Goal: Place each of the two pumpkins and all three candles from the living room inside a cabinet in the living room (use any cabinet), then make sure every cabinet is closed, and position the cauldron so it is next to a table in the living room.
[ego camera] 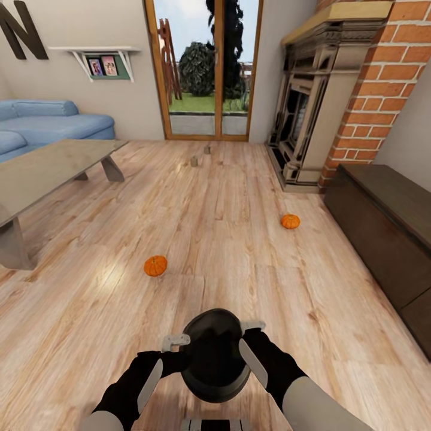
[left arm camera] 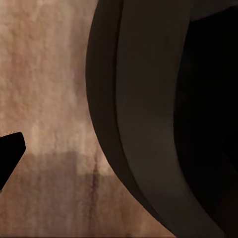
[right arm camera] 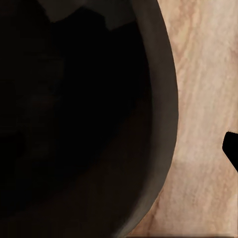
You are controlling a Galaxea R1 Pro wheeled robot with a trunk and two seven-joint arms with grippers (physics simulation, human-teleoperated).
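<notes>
Here, black cauldron [ego camera: 214,353] between both arms' fingers [ego camera: 175,342], each wide open around its rim

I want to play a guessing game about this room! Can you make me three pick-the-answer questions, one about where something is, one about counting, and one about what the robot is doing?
1. Where are the pumpkins?
A. On the wooden floor
B. On the table
C. On the blue sofa

2. How many pumpkins can you see?
A. One
B. Two
C. Four

3. What is happening with the black cauldron?
A. It lies tipped over by the fireplace
B. It sits on the dark cabinet
C. It sits between the robot's two hands

Answers:
1. A, both orange pumpkins sit on the floor, away from the grey table.
2. B, one is nearer the table, the other nearer the cabinet.
3. C, the left hand and right hand are at either side of its rim.
</notes>
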